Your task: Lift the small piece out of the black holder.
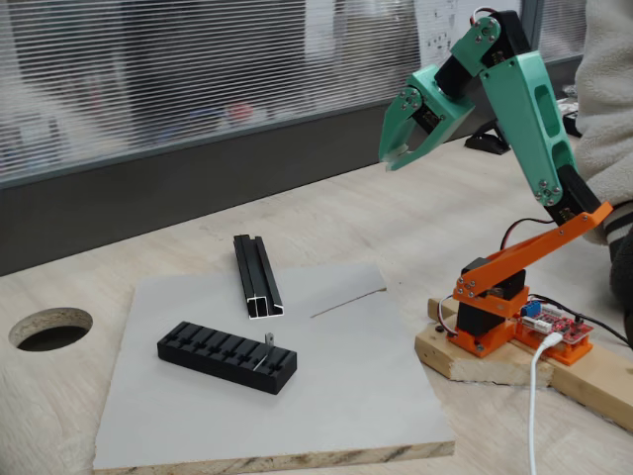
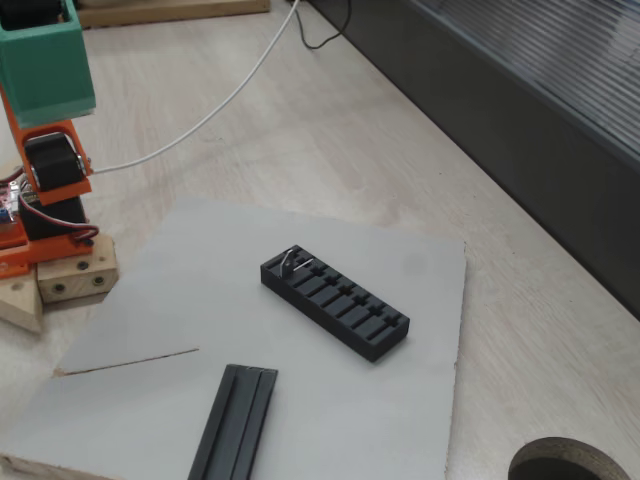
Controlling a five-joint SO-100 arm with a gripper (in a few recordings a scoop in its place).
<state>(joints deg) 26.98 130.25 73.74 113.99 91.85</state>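
Your end effector [image 1: 397, 151] hangs high above the table [image 1: 119, 277], well apart from everything, fingers close together with nothing in them. The small piece [image 1: 267, 343] sticks up from an end slot of the black holder [image 1: 226, 356], which lies on the grey board [image 1: 297, 396] near a black rail [image 1: 257, 275] and a thin slit in the board.
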